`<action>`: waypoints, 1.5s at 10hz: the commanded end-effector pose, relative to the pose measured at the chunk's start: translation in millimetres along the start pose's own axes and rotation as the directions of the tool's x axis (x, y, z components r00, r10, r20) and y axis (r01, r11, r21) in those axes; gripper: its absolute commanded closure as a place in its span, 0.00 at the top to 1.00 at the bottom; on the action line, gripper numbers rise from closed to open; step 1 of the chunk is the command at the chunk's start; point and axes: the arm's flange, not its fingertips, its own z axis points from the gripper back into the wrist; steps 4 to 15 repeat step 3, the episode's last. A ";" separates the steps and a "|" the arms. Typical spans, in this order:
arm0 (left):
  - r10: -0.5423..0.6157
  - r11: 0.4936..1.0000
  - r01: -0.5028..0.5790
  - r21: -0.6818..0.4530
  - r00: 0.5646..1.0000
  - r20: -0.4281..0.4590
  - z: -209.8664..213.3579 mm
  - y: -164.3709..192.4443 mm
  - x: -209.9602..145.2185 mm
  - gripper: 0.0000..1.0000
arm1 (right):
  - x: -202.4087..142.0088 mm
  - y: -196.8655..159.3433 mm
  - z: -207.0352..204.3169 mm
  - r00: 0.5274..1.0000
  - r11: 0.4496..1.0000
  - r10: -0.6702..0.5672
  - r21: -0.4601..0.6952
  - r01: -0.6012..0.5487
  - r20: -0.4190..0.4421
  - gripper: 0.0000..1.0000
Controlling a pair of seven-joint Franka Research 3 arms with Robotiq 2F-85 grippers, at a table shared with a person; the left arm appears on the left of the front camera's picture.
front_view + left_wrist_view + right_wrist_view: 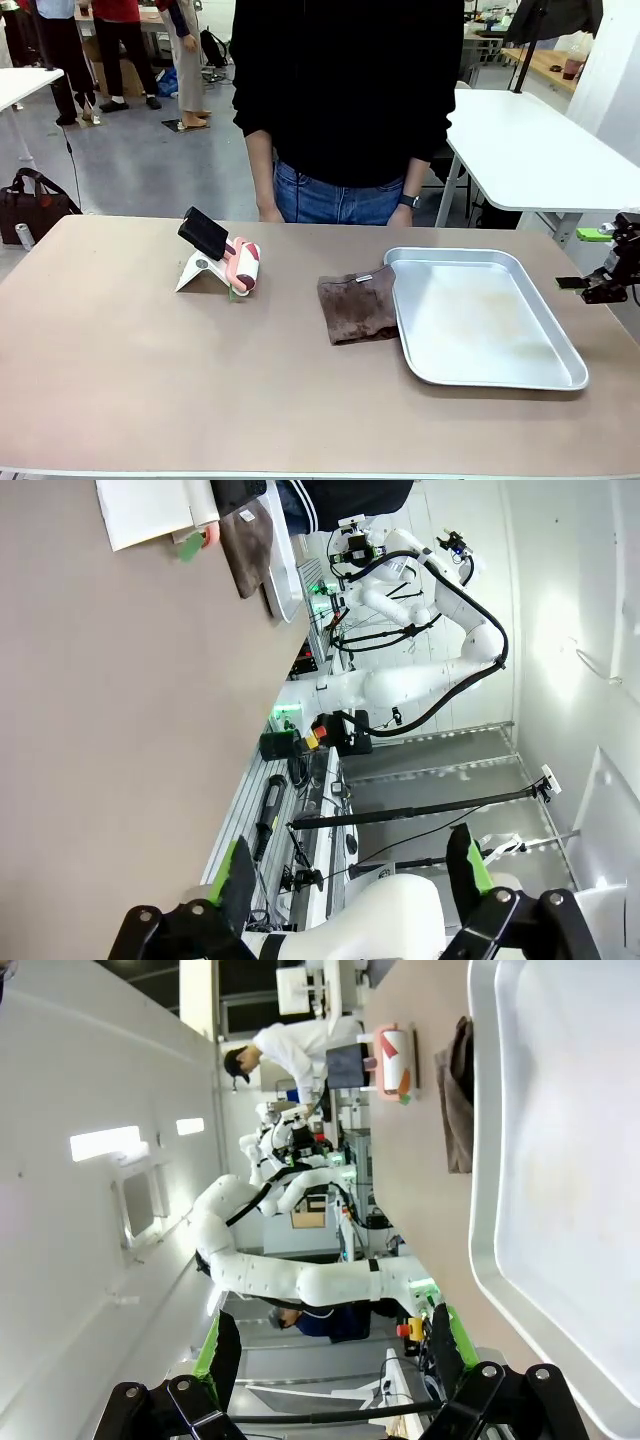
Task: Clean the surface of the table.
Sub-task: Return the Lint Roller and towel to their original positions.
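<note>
the table (150,390) with the beige-brown top lies across the front view, and on it there are a lint roller (243,266) on a white stand (197,273) left of the middle, a folded brown cloth (357,305) near the middle, and a metal tray (555,355) on the right whose left edge touches the cloth. a person in a dark top and jeans (335,200) stands at the far edge of the table with the hands down. the right gripper (597,287) is at the right edge of the table beside the tray with its 2 fingers wide apart and nothing between them, and the left gripper (352,875) is also fully spread and holds nothing, near the table edge in its wrist view.
</note>
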 end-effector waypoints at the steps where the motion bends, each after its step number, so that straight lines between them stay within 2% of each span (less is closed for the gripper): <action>1: 0.005 1.000 -0.005 -0.015 1.000 0.017 -0.8 -3.9 -1.1 1.00 | -3.3 1.1 -0.5 1.000 1.000 -0.001 -0.005 0.001 -0.007 1.00; 15: 0.005 1.000 -0.005 -0.015 1.000 0.017 -0.8 -3.9 -1.1 1.00 | -3.3 1.1 -0.5 1.000 1.000 -0.001 -0.005 0.001 -0.007 1.00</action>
